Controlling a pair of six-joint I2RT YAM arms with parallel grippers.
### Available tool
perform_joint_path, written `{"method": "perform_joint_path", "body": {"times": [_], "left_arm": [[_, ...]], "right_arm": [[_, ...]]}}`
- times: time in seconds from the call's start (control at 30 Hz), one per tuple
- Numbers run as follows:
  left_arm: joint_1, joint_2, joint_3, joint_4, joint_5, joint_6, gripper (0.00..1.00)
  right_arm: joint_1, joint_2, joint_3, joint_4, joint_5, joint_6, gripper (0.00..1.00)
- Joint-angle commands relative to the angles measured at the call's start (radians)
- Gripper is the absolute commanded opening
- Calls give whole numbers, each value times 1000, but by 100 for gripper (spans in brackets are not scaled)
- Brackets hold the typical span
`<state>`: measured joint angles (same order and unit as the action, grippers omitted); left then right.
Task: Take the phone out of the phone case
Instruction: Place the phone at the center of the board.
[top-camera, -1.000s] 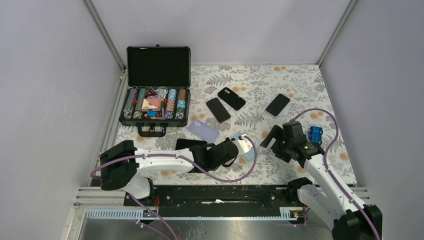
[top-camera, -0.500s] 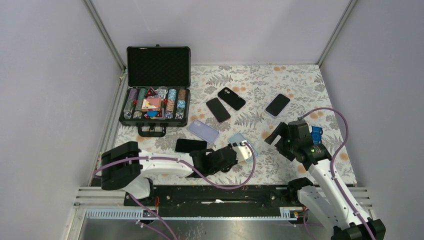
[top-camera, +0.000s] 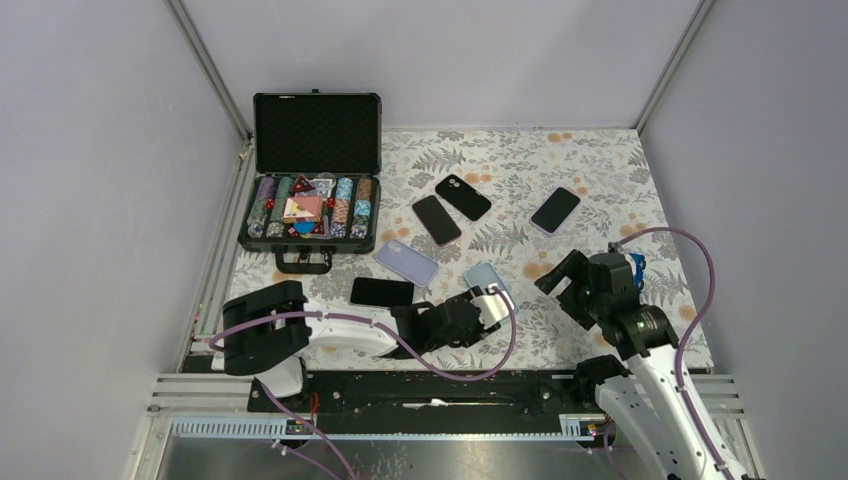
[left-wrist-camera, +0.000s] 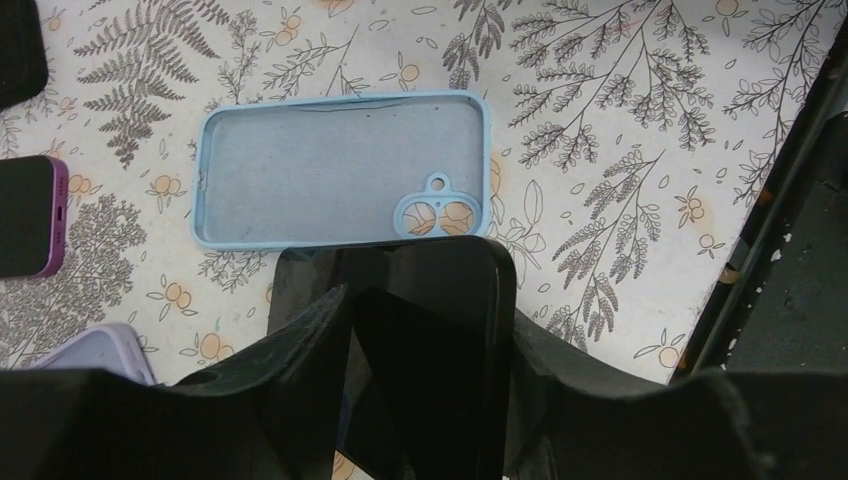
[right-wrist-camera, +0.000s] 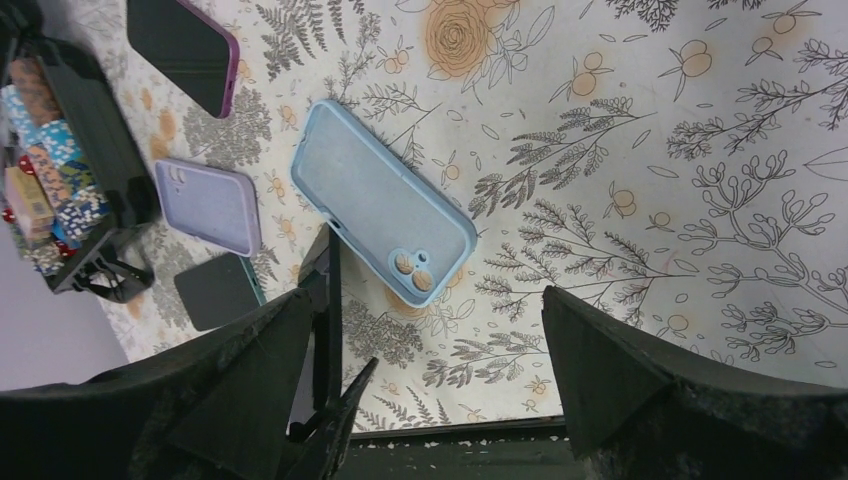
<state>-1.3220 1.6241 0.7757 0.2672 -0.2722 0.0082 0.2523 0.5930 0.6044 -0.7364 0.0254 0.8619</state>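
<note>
Left wrist: phone (left-wrist-camera: 430, 300) between parted jaws

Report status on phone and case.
Left claw astride black phone, grip unclear. Right claw open, empty. Blue case empty, phone out. Nothing blocking.

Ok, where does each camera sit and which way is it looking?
Top external: above and behind, looking down at the table; both arms show.
Left wrist: on that arm, looks down past the left pincer at a black phone and the blue case.
Right wrist: on that arm, looks down through the open right pincer.
Shared: all three show the blue case.
</note>
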Motion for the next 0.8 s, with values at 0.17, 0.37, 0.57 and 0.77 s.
{"method": "perform_joint_path", "body": {"times": [0.17, 0.37, 0.57, 0.77], "left_arm": [[-11, 94, -111, -111, 201, -128, 49], [-12, 116, -134, -106, 221, -130, 57], [-11, 197, -100, -132, 246, -165, 63], [-11, 224, -84, -159, 254, -188, 75]], "right_arm": [[-6, -56, -50, -32, 23, 55, 93], [-6, -11, -25, -33, 53, 21, 97], [-7, 41, 6, -20, 62, -8, 98], [-8, 76, 28, -22, 56, -16, 98]]}}
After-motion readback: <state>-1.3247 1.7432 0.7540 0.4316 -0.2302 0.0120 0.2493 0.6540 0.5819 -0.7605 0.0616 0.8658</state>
